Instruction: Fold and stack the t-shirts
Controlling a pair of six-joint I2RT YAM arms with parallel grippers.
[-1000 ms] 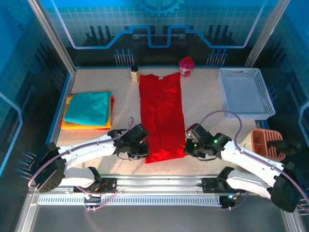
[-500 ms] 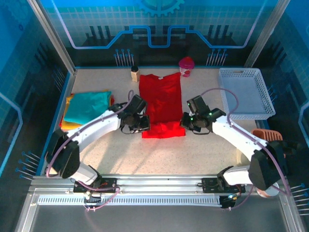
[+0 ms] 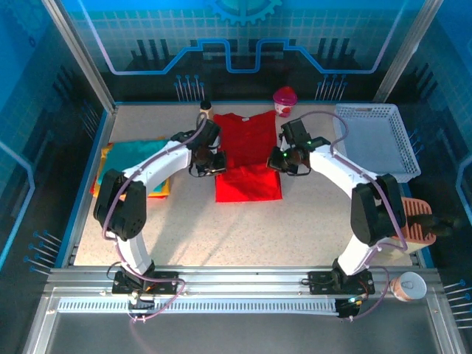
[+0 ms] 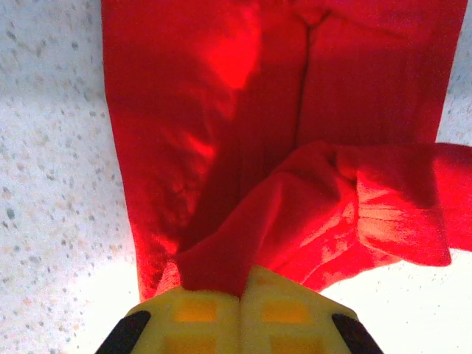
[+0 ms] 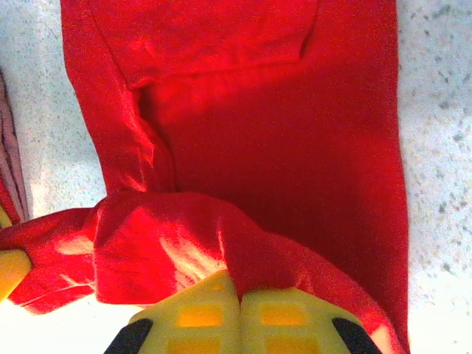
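**While both grippers pinch its near end, the red shirt (image 3: pixel 247 151) lies doubled over at mid-table**

Where the arms reach out, the table (image 3: pixel 295 228) is a pale speckled surface, boxed in by blue-lit walls (image 3: pixel 243 29) printed with a grid pattern. A white basket (image 3: pixel 376 140) sits at the far right. A pink cup (image 3: pixel 285 101) and a small bottle (image 3: pixel 206 110) stand along the far edge.

The red shirt lies in the far middle of the table with its long axis running near to far and its collar at the far end. Its near end is raised and bunched over the flat cloth beneath.

The left gripper (image 4: pixel 240 295) is closed, its yellow pads (image 4: pixel 195 313) pressed together on a fold of red cloth. The right gripper (image 5: pixel 240 291) is clamped on the bunched edge in the same way.

At the far left a stack of folded shirts (image 3: pixel 136 166) has a teal one on top, with yellow and orange edges showing under it, partly covered by the left arm. From above, the fingertips are hard to make out against the cloth, and the shirt's hem is lost inside the fold.
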